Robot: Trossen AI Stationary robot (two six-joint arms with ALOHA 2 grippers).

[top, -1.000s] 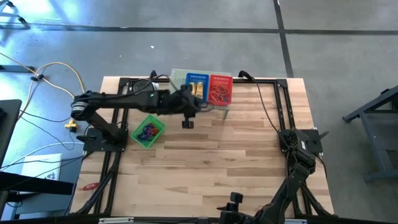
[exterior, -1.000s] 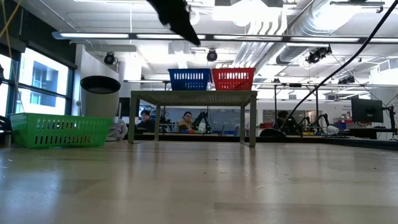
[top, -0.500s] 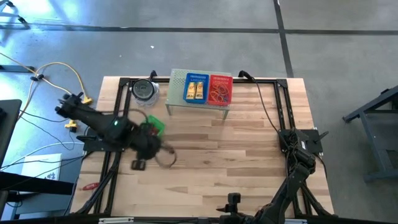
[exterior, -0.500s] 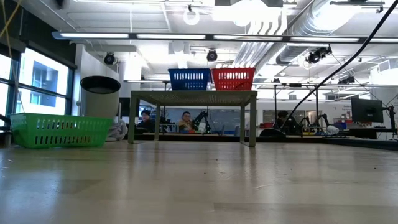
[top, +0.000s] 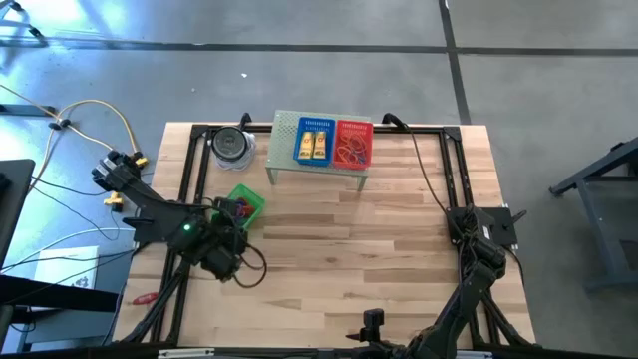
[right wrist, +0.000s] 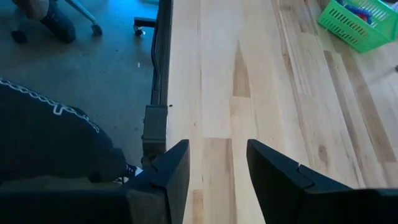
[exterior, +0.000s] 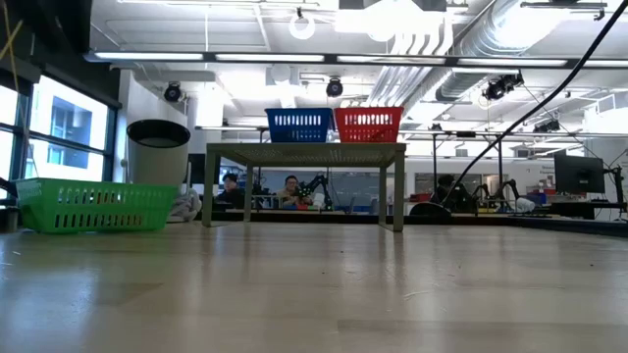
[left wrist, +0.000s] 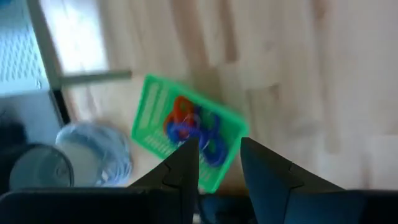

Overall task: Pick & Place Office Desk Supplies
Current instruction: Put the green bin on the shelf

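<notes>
1. The wooden desk (top: 379, 229) has a green basket (top: 242, 203) on its left side.
2. Inside the green basket are purple and blue oval loops (left wrist: 198, 134) and some red band loops (left wrist: 178, 112), all in one tangled pile.
3. At the far edge of the desk stands a small grey shelf (top: 281, 160) on legs.
4. On the shelf sit two little baskets, side by side and touching.
5. The blue basket (top: 314, 127) holds small yellow blocks (top: 313, 148).
6. The red basket (top: 354, 128) holds thin red band loops (top: 350, 153).
7. A round dark container with clear plastic around its base stands just left of the shelf.
8. The left arm is bent low over the left side of the desk.
9. The left end effector (top: 221, 261) hangs just in front of the green basket, on the near side of it.
10. In the left wrist view, its two dark fingers (left wrist: 179, 168) are a little apart, with nothing between them, and they point towards the green basket.
11. The right arm is folded up at the near right corner of the desk.
12. The right end effector (right wrist: 212, 163) has its fingers apart too, and it holds nothing.
13. In the low view, the green basket is at the left and the shelf stands in the middle.
</notes>
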